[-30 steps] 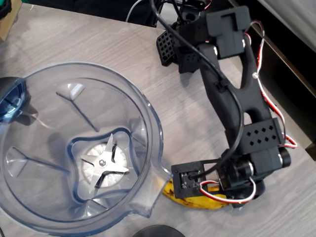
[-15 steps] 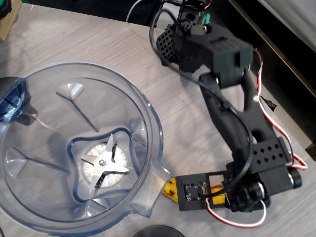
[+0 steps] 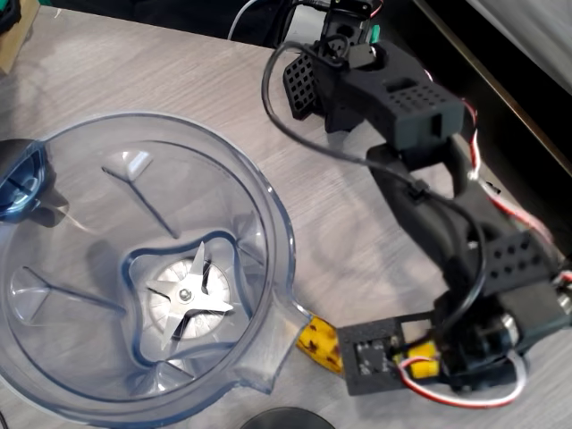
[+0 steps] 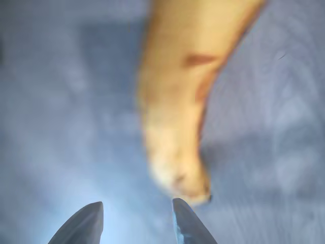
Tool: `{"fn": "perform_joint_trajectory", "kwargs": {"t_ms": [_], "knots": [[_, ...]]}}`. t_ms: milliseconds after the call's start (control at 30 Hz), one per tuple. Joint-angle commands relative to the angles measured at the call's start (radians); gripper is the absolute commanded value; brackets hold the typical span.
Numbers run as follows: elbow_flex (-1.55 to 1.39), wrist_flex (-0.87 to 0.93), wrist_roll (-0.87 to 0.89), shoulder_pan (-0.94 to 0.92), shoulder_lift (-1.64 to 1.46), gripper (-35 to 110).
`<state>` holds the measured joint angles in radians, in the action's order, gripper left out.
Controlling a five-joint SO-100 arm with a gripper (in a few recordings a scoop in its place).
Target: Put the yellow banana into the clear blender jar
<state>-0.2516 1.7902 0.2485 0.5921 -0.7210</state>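
One curved yellow banana (image 3: 319,342) with brown spots lay on the pale wood-grain table (image 3: 134,80), near the lower edge of the overhead view. Its spotted left end rested just beside the pour spout of the large clear bluish plastic blender jar (image 3: 277,223), outside the jar; whether the two touched could not be told. The jar stood upright on the left of the table, with a silver four-pronged blade (image 3: 189,293) at its bottom and nothing else inside. The black arm (image 3: 429,206) reached from its base at the far edge down the right side, and its wrist block covered the banana's middle, so only the left end and a bit of yellow further right showed. In the wrist view the gripper (image 4: 134,223) hung above the banana (image 4: 177,112), its two grey fingers (image 4: 84,223) spread apart with the fruit's blurred tip just beyond them, nothing held. A small dark blue-grey rounded object (image 3: 20,179) sat at the far left, behind the jar's wall. A dark round thing (image 3: 286,418) peeked in at the bottom edge, below the spout.
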Motion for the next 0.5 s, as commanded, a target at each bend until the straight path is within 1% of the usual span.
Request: {"fn": "perform_joint_trajectory", "kwargs": {"t_ms": [0, 300, 400, 467], "knots": [[0.037, 0.011, 0.012, 0.02, -0.112, 16], [0.021, 0.011, 0.005, -0.003, -0.032, 16], [-0.006, 0.014, -0.072, -0.002, -0.051, 15], [-0.037, 0.014, -0.117, 0.0, -0.081, 27]]}}
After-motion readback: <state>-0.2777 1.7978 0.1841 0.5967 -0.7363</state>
